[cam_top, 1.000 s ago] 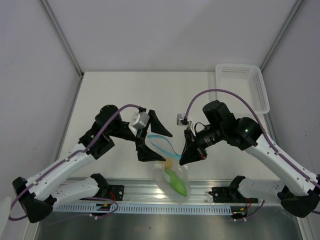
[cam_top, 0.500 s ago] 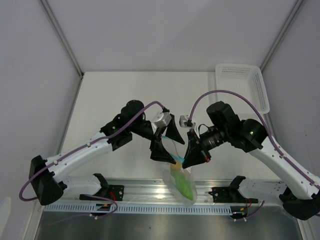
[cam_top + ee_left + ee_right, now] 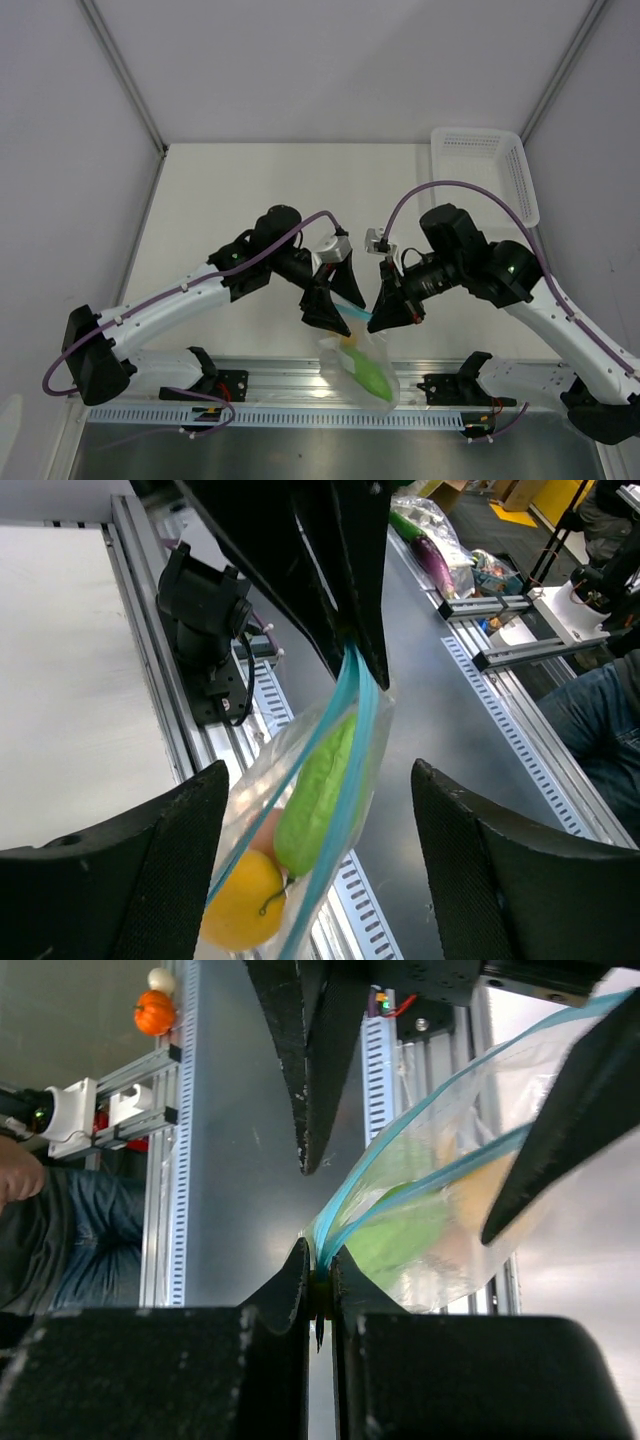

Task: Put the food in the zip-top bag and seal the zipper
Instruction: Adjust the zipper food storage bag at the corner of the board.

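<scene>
The zip-top bag (image 3: 368, 368) hangs off the table's near edge, over the rail. My right gripper (image 3: 377, 320) is shut on one end of its teal zipper (image 3: 420, 1175). The two strips part away from the grip, so the mouth gapes. At least three pieces of food lie inside: the green one (image 3: 318, 790), the round orange-yellow one (image 3: 243, 900) and a pinkish-brown one by them. My left gripper (image 3: 336, 297) is open, one finger on each side of the bag's mouth, touching neither wall. In the right wrist view its fingers (image 3: 310, 1070) flank the zipper.
A white lattice basket (image 3: 495, 170) stands at the table's back right corner. The aluminium rail (image 3: 290, 385) with both arm bases runs under the hanging bag. Beyond the table are a seated person (image 3: 600, 720) and a small orange pumpkin (image 3: 155, 1012).
My left arm has swung right and brought its fingers round the bag's mouth, and they have narrowed a little. The right gripper has kept its hold, drifting slightly right with the bag.
</scene>
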`<state>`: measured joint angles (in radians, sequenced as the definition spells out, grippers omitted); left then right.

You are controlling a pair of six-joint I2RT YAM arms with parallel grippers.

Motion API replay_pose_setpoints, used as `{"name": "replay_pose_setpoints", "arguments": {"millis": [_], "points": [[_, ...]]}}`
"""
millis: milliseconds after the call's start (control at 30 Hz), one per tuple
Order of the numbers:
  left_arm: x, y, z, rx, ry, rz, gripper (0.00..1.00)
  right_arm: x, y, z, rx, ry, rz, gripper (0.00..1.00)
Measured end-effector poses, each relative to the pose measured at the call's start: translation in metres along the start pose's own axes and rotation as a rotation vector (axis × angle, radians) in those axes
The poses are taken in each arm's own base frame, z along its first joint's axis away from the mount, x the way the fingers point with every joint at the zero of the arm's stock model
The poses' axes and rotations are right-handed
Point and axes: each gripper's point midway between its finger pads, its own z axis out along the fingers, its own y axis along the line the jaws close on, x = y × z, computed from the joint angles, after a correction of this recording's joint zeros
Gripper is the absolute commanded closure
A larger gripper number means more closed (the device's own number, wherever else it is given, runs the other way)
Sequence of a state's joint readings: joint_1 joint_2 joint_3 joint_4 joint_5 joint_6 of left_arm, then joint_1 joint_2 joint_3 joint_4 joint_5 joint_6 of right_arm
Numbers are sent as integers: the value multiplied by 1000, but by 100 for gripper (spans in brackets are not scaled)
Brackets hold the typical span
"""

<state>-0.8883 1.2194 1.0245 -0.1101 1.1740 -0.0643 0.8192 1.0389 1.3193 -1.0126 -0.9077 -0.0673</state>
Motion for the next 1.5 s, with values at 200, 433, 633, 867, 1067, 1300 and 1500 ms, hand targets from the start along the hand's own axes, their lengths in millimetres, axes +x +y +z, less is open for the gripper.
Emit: {"name": "replay_pose_setpoints", "arguments": {"millis": [200, 433, 633, 867, 1067, 1300, 1500], "points": [[14, 9, -2, -69, 38, -72, 54, -5, -11, -6, 85, -43, -2, 100], [36, 24, -7, -192, 71, -163, 91, 5, -32, -4, 187, -78, 43, 81], [43, 32, -15, -330, 58, -259, 99, 19, -63, 4, 295, -105, 135, 53], [39, 25, -30, -438, -3, -269, 99, 17, -80, -2, 410, -198, 179, 0], [37, 26, -40, -520, -31, -273, 99, 10, -94, -9, 488, -295, 208, 1], [47, 28, -48, -585, -39, -297, 99, 7, -94, -3, 429, -321, 221, 25], [51, 30, -49, -596, -37, -308, 99, 1, -84, 3, 328, -339, 192, 54]]}}
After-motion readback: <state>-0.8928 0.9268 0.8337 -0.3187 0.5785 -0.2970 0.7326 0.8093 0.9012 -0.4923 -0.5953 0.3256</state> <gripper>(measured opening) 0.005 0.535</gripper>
